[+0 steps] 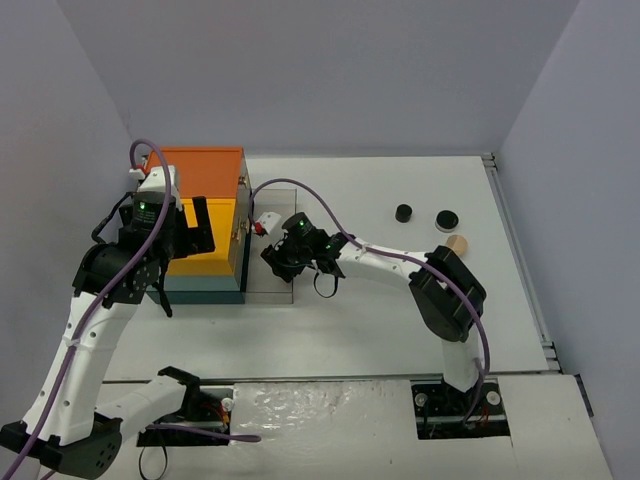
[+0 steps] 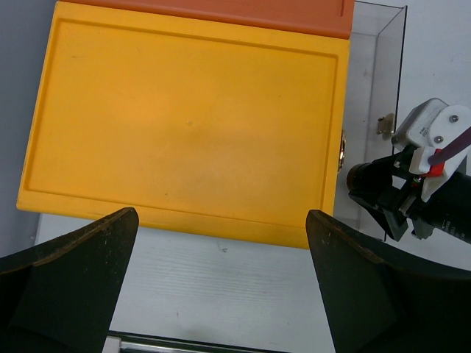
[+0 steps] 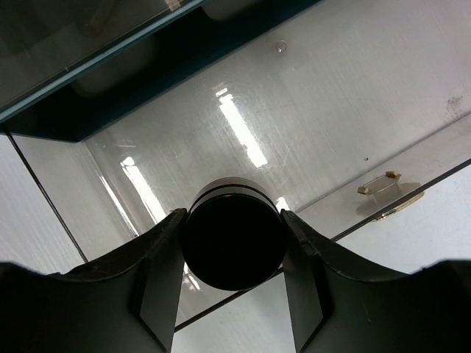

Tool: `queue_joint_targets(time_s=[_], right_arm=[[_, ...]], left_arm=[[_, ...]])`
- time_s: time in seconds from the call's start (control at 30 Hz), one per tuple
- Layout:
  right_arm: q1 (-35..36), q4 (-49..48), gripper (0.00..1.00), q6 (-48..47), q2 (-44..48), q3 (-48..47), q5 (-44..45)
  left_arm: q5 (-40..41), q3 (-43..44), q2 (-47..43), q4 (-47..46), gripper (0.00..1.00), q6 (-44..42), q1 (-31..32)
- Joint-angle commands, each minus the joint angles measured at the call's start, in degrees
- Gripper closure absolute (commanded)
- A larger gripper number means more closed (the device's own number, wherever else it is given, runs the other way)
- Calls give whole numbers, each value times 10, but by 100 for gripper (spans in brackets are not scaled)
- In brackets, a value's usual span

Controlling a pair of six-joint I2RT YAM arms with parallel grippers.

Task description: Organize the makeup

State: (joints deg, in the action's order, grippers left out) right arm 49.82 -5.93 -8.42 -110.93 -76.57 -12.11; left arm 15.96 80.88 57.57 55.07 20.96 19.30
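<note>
Clear tray [image 3: 324, 103] butts against the teal box [image 1: 205, 290] — one thin wall edge runs just under the right gripper [image 3: 232, 220], whose half-closed fingers pinch a round black jar [image 3: 234, 254]. Left gripper [image 2: 221, 294] hangs spread over the box's yellow lid [image 2: 184, 125]. Open table [image 1: 380, 320] lies rightward — a beige puff [image 1: 457, 243] sits there.

No readable text, label, brand, number or sign anywhere.
</note>
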Motion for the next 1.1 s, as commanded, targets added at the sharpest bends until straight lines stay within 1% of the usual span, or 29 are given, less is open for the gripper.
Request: queue_joint_targets(time_s=[0.0,0.07,0.1,0.2,0.27,0.47,0.63,0.67,0.87,0.97,1.03,1.07], right_arm=[[0,5,100,39,21,-41,35],[6,4,100,59,4,-59,53],[9,4,100,81,-5,-70,76],[18,4,100,131,-16,-87,100],[28,1,100,156,-26,-92,135],[60,1,98,222,-52,-101,201],[76,0,92,273,-66,-93,237],[76,0,90,278,-67,-89,241],[76,-1,57,299,-74,-82,251],[76,-1,44,296,-66,-81,256],[76,-1,37,292,-61,-82,260],[76,-1,36,289,-58,-83,263]], left_arm=[[-3,25,6,-28,3,-14,-6],[-3,26,7,-29,3,-14,-6],[-3,26,6,-29,3,-14,-6],[-3,26,4,-28,3,-14,-7],[-3,26,4,-27,3,-14,-8],[-6,26,4,-26,3,-12,-10],[-7,25,4,-25,3,-14,-11],[-7,24,4,-25,3,-14,-12],[-8,27,4,-24,3,-15,-11],[-7,30,5,-22,3,-18,-12],[-7,31,7,-22,3,-18,-12],[-7,32,7,-22,3,-18,-12]])
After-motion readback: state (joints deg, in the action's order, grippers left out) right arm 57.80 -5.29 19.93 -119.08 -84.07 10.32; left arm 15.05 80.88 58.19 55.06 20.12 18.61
